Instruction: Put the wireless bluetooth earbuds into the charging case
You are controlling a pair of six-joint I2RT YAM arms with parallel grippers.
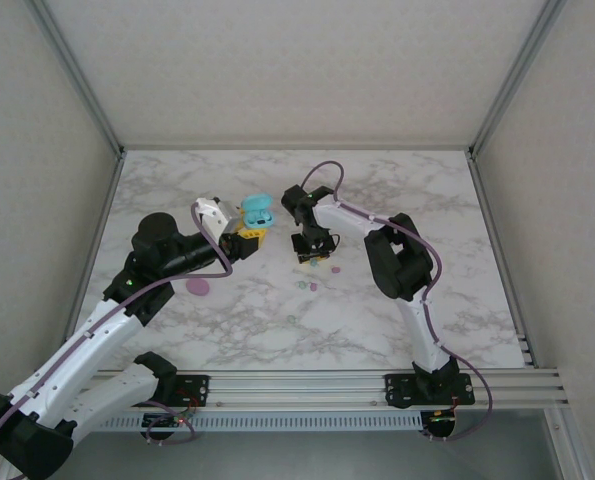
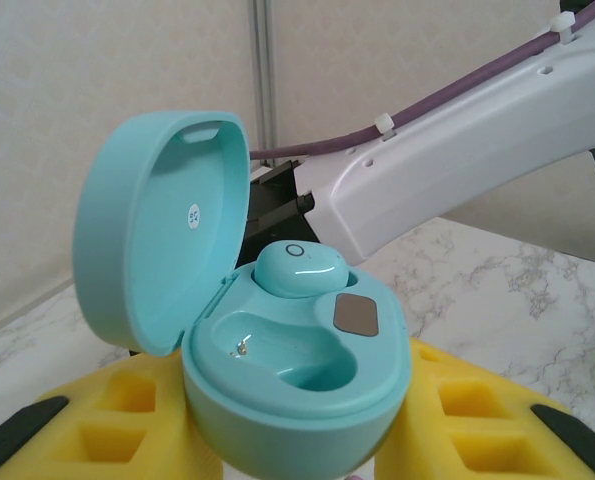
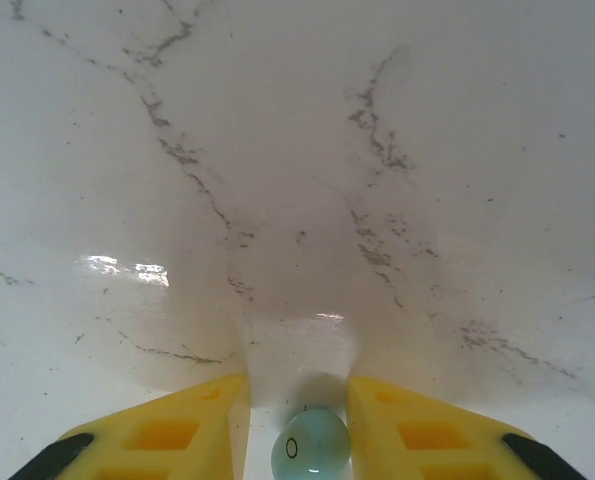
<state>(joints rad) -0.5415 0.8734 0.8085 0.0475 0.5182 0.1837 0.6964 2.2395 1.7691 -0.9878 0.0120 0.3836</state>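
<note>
- We look down on a white marbled counter (image 1: 397,300) closed in by pale walls, with the two arms reaching in from the near edge.
- Farthest left lies a flat pink oval piece (image 1: 198,287), apart from everything else and touched by neither arm.
- The left gripper (image 1: 247,237) clamps its yellow fingers on the base of the cyan charging case (image 2: 239,300) and holds it off the counter. We judge that this steadies the case and turns its open wells toward the other arm.
- The case lid stands hinged back. One seated earbud (image 2: 299,268), a smooth cyan dome with a small ring mark, fills the far well. The near well (image 2: 282,352) is bare, with a metal contact showing.
- Just right of the case, the right gripper (image 3: 299,420) points down at the counter. Its fingers are drawn narrow around a second cyan earbud (image 3: 310,445), glossy, rounded and ring-marked like the first.
- That earbud sits at the frame's bottom edge, so we cannot tell whether the pads actually pinch it.
- Below and right of that gripper, loose earbuds (image 1: 314,286) in pink and mint lie scattered on the marble, tiny beside the case.
</note>
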